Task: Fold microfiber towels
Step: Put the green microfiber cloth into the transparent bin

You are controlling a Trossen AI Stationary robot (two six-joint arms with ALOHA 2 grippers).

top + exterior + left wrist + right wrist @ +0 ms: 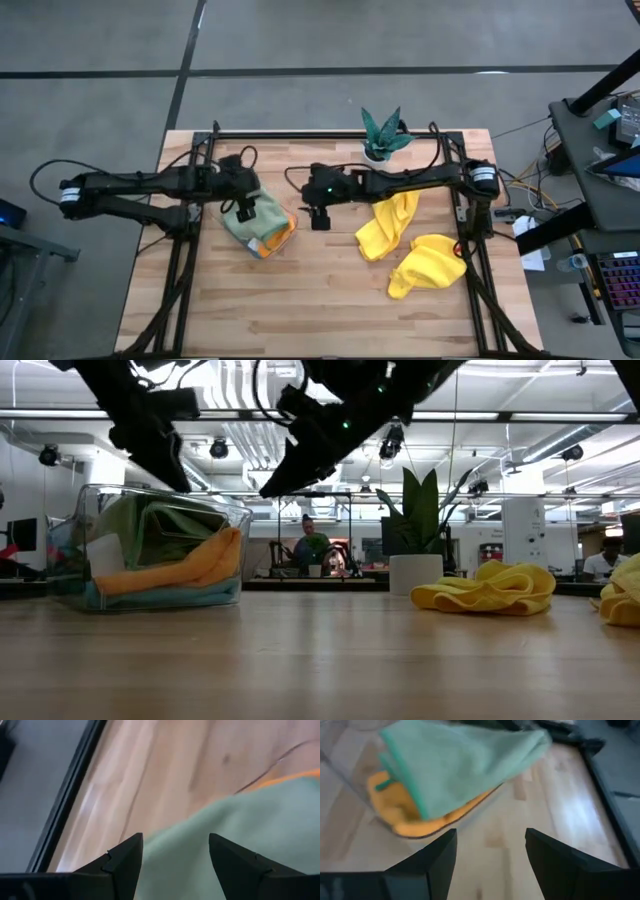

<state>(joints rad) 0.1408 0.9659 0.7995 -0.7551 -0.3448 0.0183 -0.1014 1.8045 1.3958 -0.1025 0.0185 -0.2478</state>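
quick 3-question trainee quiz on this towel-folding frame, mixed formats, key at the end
1. True or false: the pale green towel lies on top in the clear tray.
2. How many yellow towels lie loose on the table?
3. Which is nearest the plant: A) left gripper, B) right gripper, C) orange towel?

Key: 1 true; 2 two; 3 B.
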